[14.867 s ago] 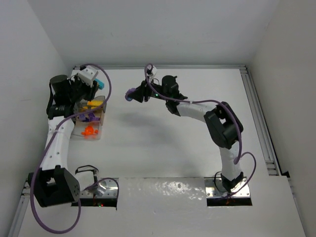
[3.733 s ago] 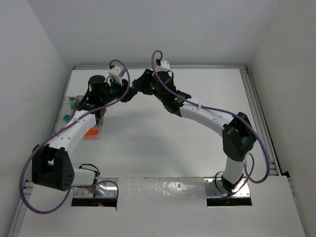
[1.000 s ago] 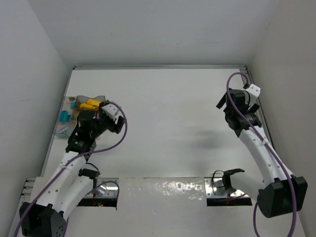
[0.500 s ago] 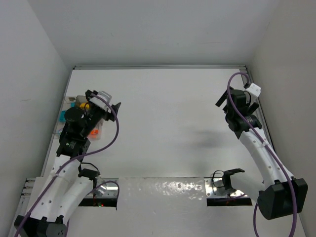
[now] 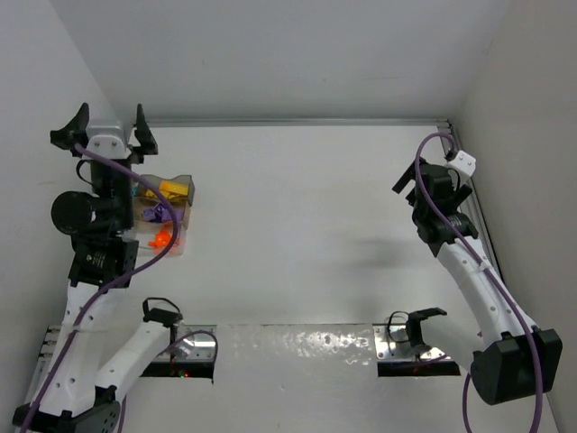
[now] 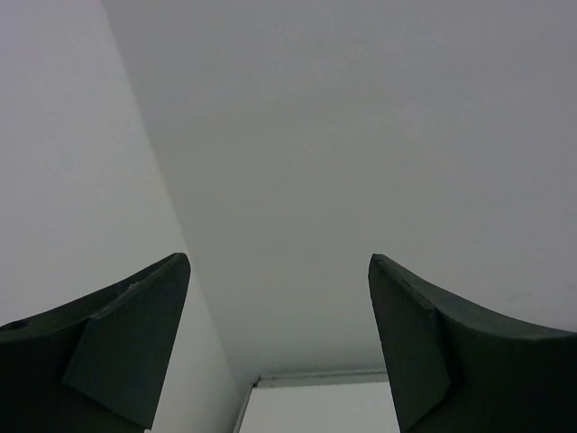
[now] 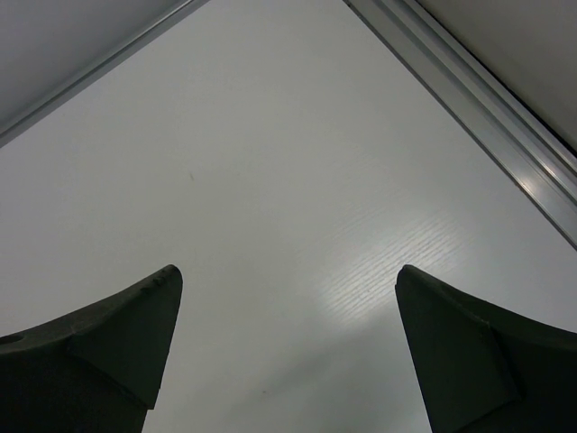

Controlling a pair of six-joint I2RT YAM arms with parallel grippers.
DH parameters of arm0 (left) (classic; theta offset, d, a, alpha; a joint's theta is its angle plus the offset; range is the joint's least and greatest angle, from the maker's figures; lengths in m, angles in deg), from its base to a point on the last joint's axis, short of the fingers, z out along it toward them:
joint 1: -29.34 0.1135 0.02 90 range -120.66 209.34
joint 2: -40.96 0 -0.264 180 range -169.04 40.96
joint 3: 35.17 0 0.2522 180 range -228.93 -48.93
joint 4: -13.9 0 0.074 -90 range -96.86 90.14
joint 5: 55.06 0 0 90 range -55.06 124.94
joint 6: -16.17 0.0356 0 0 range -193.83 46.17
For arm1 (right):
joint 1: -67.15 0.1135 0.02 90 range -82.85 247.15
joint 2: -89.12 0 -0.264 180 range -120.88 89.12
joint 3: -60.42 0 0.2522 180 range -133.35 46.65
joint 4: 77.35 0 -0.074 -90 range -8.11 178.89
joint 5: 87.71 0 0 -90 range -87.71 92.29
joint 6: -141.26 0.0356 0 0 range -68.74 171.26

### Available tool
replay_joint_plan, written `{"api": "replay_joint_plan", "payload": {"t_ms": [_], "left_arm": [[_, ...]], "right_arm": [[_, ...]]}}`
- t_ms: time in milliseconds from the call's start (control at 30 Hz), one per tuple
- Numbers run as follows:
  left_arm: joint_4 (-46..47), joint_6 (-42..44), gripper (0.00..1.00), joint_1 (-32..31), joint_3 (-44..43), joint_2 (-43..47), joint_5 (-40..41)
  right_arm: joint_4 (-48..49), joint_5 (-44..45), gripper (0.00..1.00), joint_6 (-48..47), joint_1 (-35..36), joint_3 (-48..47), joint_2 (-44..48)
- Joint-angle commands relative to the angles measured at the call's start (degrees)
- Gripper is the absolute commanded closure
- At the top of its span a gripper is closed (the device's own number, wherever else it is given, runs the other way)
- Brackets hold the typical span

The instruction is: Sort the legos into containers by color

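Over at the upper left of the overhead view, the containers (image 5: 187, 215) sit against the left edge of the table (image 5: 306, 225). The legos are inside them, grouped by colour: yellow legos (image 5: 171, 188) toward the back, purple legos (image 5: 159, 214) in the middle and orange legos (image 5: 162, 238) nearest the front. I can't spot a loose brick anywhere on the white surface, though the left arm hides part of the tray. The left gripper (image 5: 102, 124) hangs high above the tray's far end with its jaws spread wide and nothing between them, and its own camera sees mostly the walls and a strip of the table. The right gripper (image 7: 286, 271) is also spread and empty, over bare table near the rail (image 7: 469, 99) at the right. To my eye the sorting looks nearly finished. The sensible thing now is to bring the left arm away without clipping the tray's thin walls. After that, check the hidden compartments for strays.
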Motion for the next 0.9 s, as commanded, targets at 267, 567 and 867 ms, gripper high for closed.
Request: {"api": "replay_joint_plan", "payload": {"t_ms": [267,567,867], "left_arm": [[-4.1,4.6,0.19,4.6,-5.2,-3.4,25.6],[0.0,15.7,0.18,16.3,-11.1,-6.3,34.4],[0.3,20.0,0.18,26.3,-7.8,-4.7,38.9]], "right_arm": [[5.9,-2.6,0.01,-3.3,0.1,0.5,0.3],[11.8,-6.3,0.01,-4.8,0.1,0.7,-3.0],[16.4,-8.2,0.01,-7.9,0.1,-2.8,-10.2]]}}
